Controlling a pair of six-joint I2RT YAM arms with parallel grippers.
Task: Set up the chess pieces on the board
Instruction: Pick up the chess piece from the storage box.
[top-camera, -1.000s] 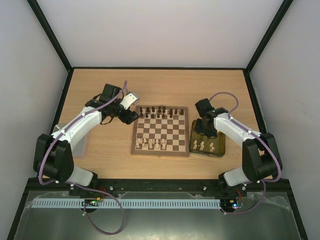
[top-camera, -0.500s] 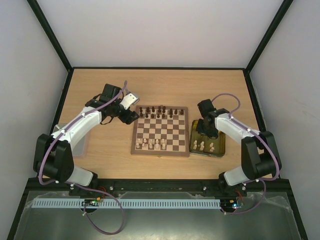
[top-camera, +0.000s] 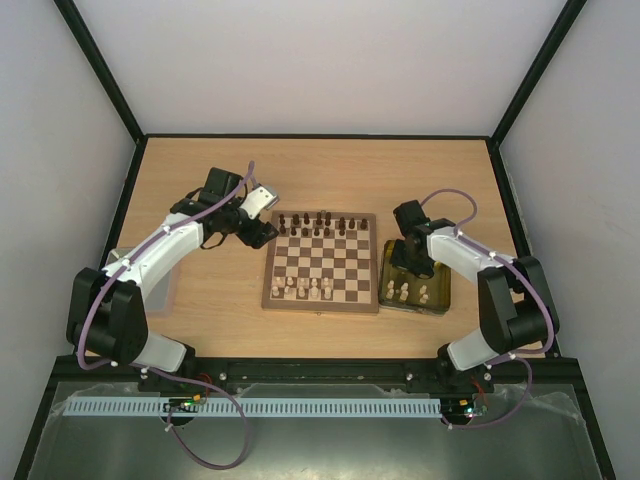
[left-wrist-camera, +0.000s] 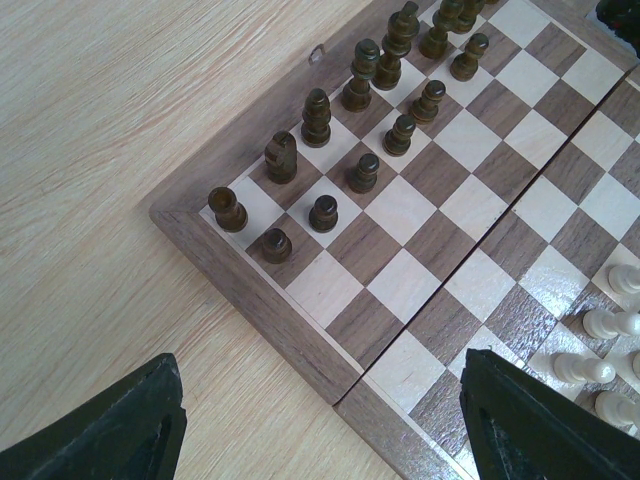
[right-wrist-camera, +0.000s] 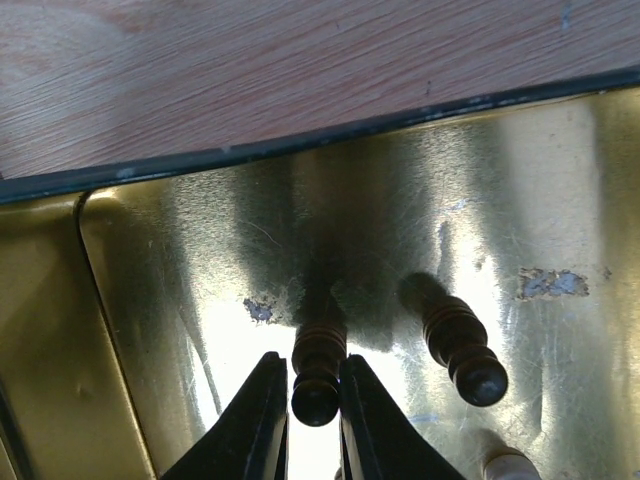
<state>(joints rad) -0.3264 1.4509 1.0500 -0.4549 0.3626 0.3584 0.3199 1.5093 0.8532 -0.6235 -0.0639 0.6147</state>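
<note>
Progress looks like somewhere past halfway, judging from the table. The board lies at the centre. Along its 12 o'clock edge the dark chess pieces stand in two ranks. The left wrist view shows those ranks well filled near the corner, though I cannot count every square. At the 6 o'clock edge only a small cluster of cream pieces is up, bunched toward the left, with the squares on the right side bare.

The rest wait in the gold tray, which sits at 3 o'clock, just beside the board. Several cream figures stand at its near end. At least two dark ones are there as well.

The right gripper is down inside that tray. Its fingers are pinched against both sides of a dark piece, which rests on the tray floor. A second dark piece lies just beside it at 3 o'clock.

The left gripper hangs at the board's 10 o'clock corner, fingers spread wide and grasping nothing.

So I would say the dark side wants these last few strays carried over. The cream side is the larger job left: several of its men are yet to be placed.
</note>
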